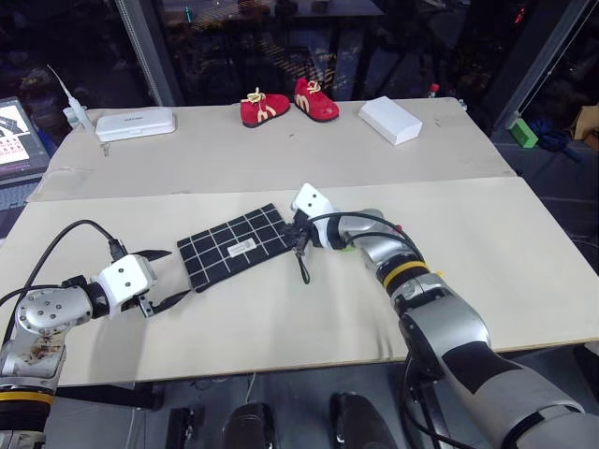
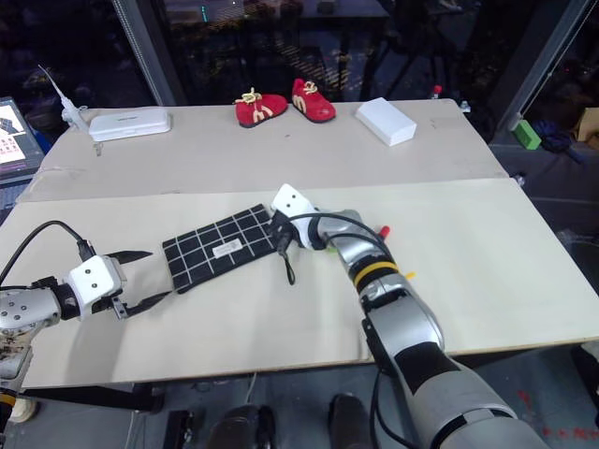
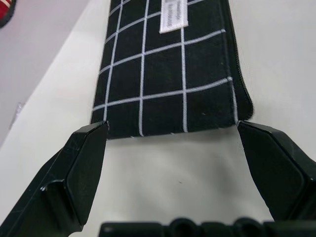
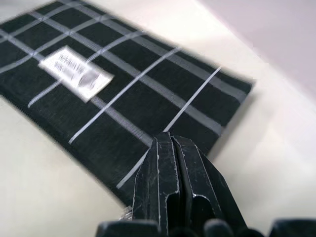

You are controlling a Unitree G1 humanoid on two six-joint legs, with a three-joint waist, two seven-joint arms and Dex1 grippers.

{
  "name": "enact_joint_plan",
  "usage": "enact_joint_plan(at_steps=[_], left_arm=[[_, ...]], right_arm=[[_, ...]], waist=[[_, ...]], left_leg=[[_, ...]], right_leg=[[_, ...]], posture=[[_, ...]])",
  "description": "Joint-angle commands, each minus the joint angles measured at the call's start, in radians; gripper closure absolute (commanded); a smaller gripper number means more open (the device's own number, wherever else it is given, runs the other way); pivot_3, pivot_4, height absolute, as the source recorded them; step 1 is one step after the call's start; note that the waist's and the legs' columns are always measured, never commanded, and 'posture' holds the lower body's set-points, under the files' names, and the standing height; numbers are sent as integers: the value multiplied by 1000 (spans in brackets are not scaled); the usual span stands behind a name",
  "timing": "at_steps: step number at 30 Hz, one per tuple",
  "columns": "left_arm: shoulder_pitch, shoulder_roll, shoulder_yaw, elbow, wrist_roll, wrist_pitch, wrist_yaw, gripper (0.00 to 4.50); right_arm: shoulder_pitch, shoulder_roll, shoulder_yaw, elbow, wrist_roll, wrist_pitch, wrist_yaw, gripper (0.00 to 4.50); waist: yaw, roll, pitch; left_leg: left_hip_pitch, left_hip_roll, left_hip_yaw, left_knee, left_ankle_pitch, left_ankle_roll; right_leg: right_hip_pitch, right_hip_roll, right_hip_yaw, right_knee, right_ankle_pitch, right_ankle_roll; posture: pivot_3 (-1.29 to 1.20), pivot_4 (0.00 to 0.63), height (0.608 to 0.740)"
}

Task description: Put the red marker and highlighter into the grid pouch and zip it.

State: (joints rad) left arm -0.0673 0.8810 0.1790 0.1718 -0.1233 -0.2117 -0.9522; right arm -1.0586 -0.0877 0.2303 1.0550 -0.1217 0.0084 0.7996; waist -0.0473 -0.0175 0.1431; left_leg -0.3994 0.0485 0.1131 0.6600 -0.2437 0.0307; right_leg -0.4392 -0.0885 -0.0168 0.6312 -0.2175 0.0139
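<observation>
The grid pouch (image 1: 234,248) lies flat on the table's middle, white label up, its black pull cord (image 1: 302,267) trailing off the right end. My left gripper (image 1: 178,273) stands open just off the pouch's left end; in the left wrist view its fingers (image 3: 84,163) flank that end's two corners without touching. My right gripper (image 1: 298,236) is shut at the pouch's right end, its fingertips (image 4: 168,148) pressed together over the fabric edge. A bit of the pale-green highlighter (image 1: 347,247) and of the red marker (image 1: 400,227) peek out from behind my right forearm.
At the back of the table stand a pair of red baby shoes (image 1: 281,103), a white box (image 1: 390,120) and a flat white case (image 1: 136,123). A green block (image 1: 524,133) lies off the table's far right. A screen (image 1: 19,136) sits at the left edge.
</observation>
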Motion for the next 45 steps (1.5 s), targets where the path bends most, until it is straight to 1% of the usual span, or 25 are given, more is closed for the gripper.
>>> enact_joint_plan(at_steps=[1, 4, 7, 10, 13, 16, 18, 22, 24, 28, 33, 40, 43, 44, 45], left_arm=[[3, 17, 36, -16, -21, -2, 5, 0], [6, 27, 38, -9, -14, -10, 1, 0], [18, 61, 21, 17, 31, -67, -12, 0], [-9, 71, -41, 112, 130, -250, 21, 0], [-47, 36, -81, 203, 173, -398, 58, 0], [-93, 7, -118, 313, 243, -547, 133, 0], [-126, -9, -136, 384, 289, -621, 191, 0], [-174, -23, -170, 470, 349, -721, 272, 0], [-204, -47, -189, 496, 346, -748, 293, 0], [-250, -91, -223, 527, 285, -767, 262, 0], [-275, -128, -263, 521, 254, -758, 231, 0], [-311, -105, -280, 597, 320, -773, 280, 0], [-326, -97, -284, 632, 314, -774, 282, 0], [-331, -93, -288, 643, 317, -782, 283, 525], [-340, -89, -290, 656, 325, -794, 293, 699]], right_arm=[[3, 7, 41, 36, -62, 4, -62, 4452], [2, 5, 60, 52, -90, -9, -88, 4452], [-17, 4, 59, 68, -99, -17, -115, 4452], [-40, -4, 43, 78, -85, -23, -117, 4452], [-45, -7, 40, 86, -82, -27, -113, 4452], [-45, -4, 37, 84, -82, -30, -110, 4452], [-45, -2, 36, 83, -81, -31, -108, 4452], [-46, 0, 34, 82, -81, -32, -109, 4452], [-48, -1, 33, 83, -81, -33, -106, 4452], [-56, -2, 33, 88, -82, -36, -104, 4452], [-61, 1, 32, 91, -82, -37, -104, 4452], [-67, -3, 29, 96, -81, -38, -105, 4452], [-65, -12, 24, 95, -78, -35, -107, 4452], [-64, -15, 21, 94, -77, -33, -109, 4500], [-61, -19, 19, 94, -76, -31, -110, 4500]], waist=[[0, 0, 0], [0, -1, -1], [2, -1, -1], [5, -1, -1], [8, -1, -2], [12, 0, -3], [13, 0, -3], [17, 1, -4], [18, 1, -4], [23, 1, -4], [23, 1, -4], [23, 1, -4], [23, 1, -4], [22, 1, -4], [21, 1, -4]], left_leg=[[1, 0, 0, 0, 0, 0], [4, 0, 1, 0, 0, 0], [5, 0, 1, 0, 0, 0], [6, 0, 1, 0, 0, 0], [5, -1, 1, 0, 0, 0], [5, -1, 2, 0, 0, 0], [5, -1, 2, 0, 0, 0], [7, -1, 2, 0, 0, 0], [8, -1, 2, 0, 0, 0], [8, -1, 2, 0, 0, 0], [8, 0, 2, 0, 0, 0], [8, 0, 2, 0, 0, 0], [8, -1, 2, 0, 0, 0], [8, 0, 2, 0, 0, 0], [9, 0, 2, 0, 0, 0]], right_leg=[[0, 0, 1, 0, 0, 0], [2, 0, 0, -1, 0, 0], [3, -1, 0, 0, 0, -1], [3, -1, 0, 0, -1, -1], [3, -2, 0, -1, -1, -1], [3, -2, -1, -1, -1, -1], [3, -3, -1, -1, 0, -1], [4, -3, -2, 0, 0, -1], [5, -3, -3, 0, 0, -1], [6, -4, -5, 0, 0, -1], [6, -4, -6, -1, 0, -1], [6, -4, -6, -1, 0, -1], [6, -4, -6, 0, 0, -1], [6, -4, -6, 0, 0, -1], [6, -4, -7, 0, 0, -1]], posture=[[0, 150, 740], [0, 150, 740], [0, 150, 740], [0, 150, 740], [0, 150, 740], [0, 150, 740], [0, 150, 740], [0, 150, 740], [0, 150, 740], [0, 150, 740], [0, 150, 740], [0, 150, 740], [0, 150, 740], [0, 150, 740], [0, 150, 740]])
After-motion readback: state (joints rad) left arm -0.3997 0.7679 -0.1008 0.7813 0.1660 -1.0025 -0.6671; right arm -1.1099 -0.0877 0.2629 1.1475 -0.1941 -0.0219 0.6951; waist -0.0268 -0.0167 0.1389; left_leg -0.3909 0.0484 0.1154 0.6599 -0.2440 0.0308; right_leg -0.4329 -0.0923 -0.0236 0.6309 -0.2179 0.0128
